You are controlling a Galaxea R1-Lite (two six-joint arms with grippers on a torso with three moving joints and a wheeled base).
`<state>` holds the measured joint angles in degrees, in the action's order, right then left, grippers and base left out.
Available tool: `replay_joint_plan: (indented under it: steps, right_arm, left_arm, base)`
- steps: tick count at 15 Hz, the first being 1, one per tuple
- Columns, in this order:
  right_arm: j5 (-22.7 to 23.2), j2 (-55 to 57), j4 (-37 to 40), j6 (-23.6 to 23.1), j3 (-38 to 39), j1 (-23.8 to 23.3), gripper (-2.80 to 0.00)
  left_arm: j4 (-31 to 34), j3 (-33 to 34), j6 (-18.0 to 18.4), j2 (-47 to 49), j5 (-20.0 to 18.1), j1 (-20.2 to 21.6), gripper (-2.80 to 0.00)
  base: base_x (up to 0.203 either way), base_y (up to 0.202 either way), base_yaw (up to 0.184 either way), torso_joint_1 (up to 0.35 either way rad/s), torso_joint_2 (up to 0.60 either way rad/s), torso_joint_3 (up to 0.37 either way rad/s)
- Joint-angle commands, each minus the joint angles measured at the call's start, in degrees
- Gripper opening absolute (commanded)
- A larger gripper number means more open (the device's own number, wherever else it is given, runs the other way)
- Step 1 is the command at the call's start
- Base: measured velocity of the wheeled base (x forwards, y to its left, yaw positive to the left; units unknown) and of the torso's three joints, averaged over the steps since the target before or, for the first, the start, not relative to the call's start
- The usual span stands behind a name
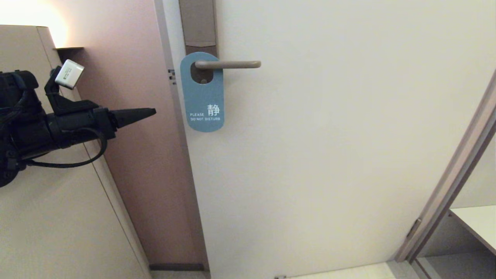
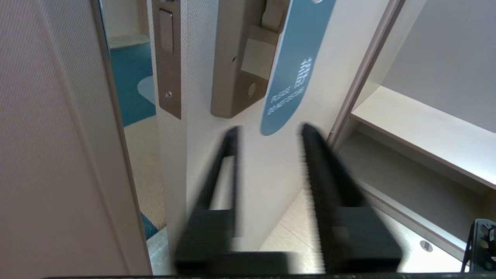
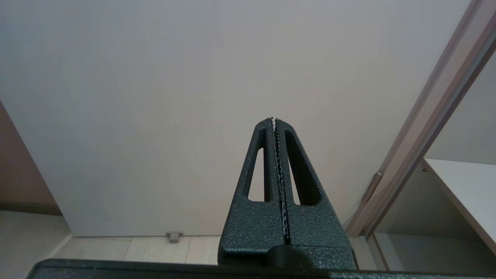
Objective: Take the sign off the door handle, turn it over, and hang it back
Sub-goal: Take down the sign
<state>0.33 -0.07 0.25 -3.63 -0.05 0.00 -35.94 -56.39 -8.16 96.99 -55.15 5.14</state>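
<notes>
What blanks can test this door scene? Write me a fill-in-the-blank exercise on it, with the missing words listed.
1. The sign hanging on the door handle shows its ____ face.
2. The sign's English text reads PLEASE DO NOT ____.
3. The left gripper, short of the sign's lower end, has its fingers ____.
4. The right gripper, facing the bare door, has its fingers ____.

Missing words: blue; DISTURB; open; shut
</notes>
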Motion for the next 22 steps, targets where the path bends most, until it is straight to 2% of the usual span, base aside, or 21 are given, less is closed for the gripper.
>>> replay_joint_plan:
  steps: [1,4,8,12,17,22]
  right_arm:
    - [0.02,0.07,0.02,-0.06,0.0,0.0,-2.8]
    - [0.02,0.07,0.02,-0.06,0.05,0.0,-2.8]
    - [0.02,0.07,0.02,-0.06,0.01,0.0,-2.8]
    - [0.02,0.07,0.02,-0.06,0.04,0.0,-2.8]
    - [0.02,0.07,0.02,-0.06,-0.04,0.0,-2.8]
    - [0.02,0.07,0.02,-0.06,0.04,0.0,-2.8]
  left_arm:
    - [-0.19,0.06,-0.02,-0.04,-0.31,0.13,0.0]
    - [-0.19,-0.1,-0.19,0.12,-0.71,-0.03,0.0]
    - [-0.27,-0.75,-0.02,1.18,-7.47,-0.42,0.0]
    - [-0.27,-2.05,-0.08,2.37,-10.07,-1.88,0.0]
    - [-0.19,-7.4,-0.45,5.7,-14.06,-1.89,0.0]
    - [-0.19,-9.86,-0.46,8.31,-15.23,-3.25,0.0]
  base:
    - [0.0,0.0,0.0,0.0,0.0,0.0]
    - [0.0,0.0,0.0,0.0,0.0,0.0]
    - [0.0,0.0,0.0,0.0,0.0,0.0]
    - [0.0,0.0,0.0,0.0,0.0,0.0]
    - [0.0,0.0,0.0,0.0,0.0,0.0]
    - [0.0,0.0,0.0,0.0,0.0,0.0]
